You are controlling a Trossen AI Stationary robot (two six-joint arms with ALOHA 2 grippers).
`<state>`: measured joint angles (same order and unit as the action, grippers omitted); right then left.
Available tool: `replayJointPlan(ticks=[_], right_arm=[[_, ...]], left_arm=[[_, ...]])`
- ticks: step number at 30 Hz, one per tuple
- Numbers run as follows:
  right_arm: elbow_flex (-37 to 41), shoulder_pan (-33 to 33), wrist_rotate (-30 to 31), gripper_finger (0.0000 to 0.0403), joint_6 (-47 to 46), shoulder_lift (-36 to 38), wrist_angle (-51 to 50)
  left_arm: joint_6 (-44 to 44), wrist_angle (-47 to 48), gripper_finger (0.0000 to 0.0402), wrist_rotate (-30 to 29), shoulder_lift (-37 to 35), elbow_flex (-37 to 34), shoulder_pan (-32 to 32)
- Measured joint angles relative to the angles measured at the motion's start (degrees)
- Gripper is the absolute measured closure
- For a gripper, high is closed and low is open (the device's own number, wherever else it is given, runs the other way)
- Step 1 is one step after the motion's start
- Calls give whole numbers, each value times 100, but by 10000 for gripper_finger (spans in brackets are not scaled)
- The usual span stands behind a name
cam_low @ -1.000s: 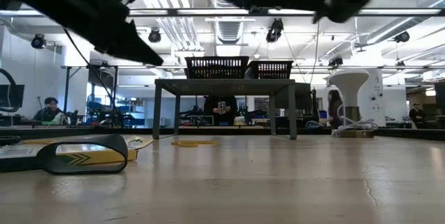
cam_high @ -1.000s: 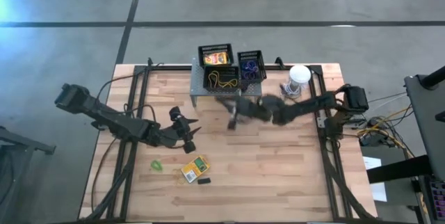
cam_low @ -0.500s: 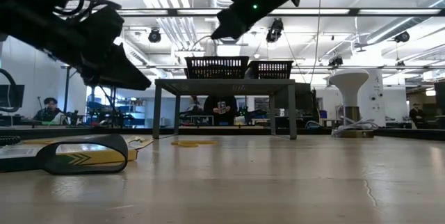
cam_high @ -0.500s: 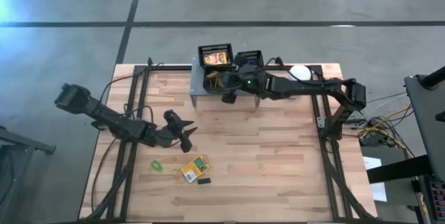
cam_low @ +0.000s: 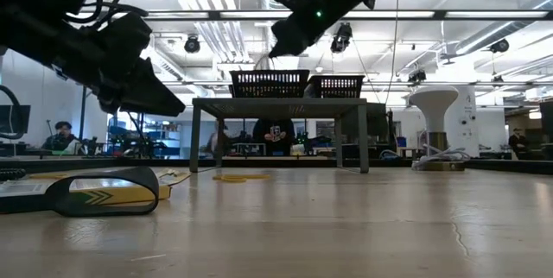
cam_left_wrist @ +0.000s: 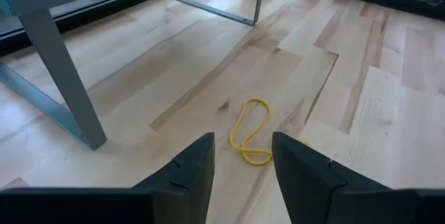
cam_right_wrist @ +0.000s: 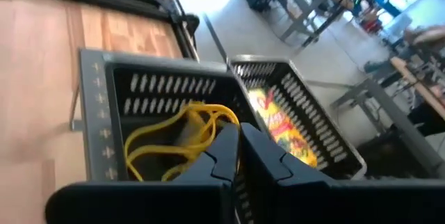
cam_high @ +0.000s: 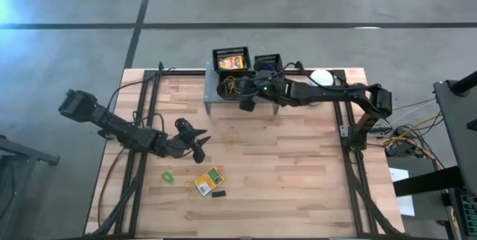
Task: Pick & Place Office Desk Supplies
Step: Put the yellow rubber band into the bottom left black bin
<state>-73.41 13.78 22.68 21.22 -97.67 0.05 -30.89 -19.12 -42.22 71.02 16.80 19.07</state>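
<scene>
Right gripper (cam_right_wrist: 240, 147) over basket (cam_right_wrist: 118, 85) on shelf (cam_high: 212, 97), jaws together, yellow band (cam_right_wrist: 177, 137) hanging below into basket; drop step. Next: open jaws. Left gripper (cam_left_wrist: 240, 161) jaws apart, above loose yellow loop (cam_left_wrist: 252, 130) on table (cam_high: 298, 173); likely descend, pinch.

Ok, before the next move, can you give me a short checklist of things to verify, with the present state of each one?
1. Right gripper above the basket with yellow bands: ok.
2. Right gripper's hold: shut on a yellow rubber band, not yet released: ok.
3. Left gripper open: ok.
4. Left gripper lined up with the loose yellow rubber band on the table: ok, band lies just ahead between the fingers.
5. Left gripper at table height for the grasp: not ok, it hangs above the wood.
6. Crayon box, green band and black block not yet sorted: not ok.
</scene>
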Motion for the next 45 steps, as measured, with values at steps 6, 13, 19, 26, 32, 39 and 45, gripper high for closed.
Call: replayJointPlan(ticks=[6,13,19,26,32,39,45], right_arm=[[-9,0,5,335,-5,10,-33],[-9,-146,199,272,4,370,-152],[-9,-682,156,260,-813,960,-922],[45,-1485,126,270,-1727,1498,-2174],[375,-2151,126,282,-2548,1605,-2705],[1332,-2768,112,294,-3444,1596,-2676],[2565,-3039,101,302,-4437,1596,-1297]], left_arm=[[88,2,252,-136,1,0,-4],[255,5,252,-201,1,0,-9],[255,5,252,-332,1,0,-17],[255,7,252,-346,1,0,-79],[255,7,252,-345,1,0,-85],[253,-22,252,-345,1,7,-85],[719,-39,252,-98,1,9,-90]])
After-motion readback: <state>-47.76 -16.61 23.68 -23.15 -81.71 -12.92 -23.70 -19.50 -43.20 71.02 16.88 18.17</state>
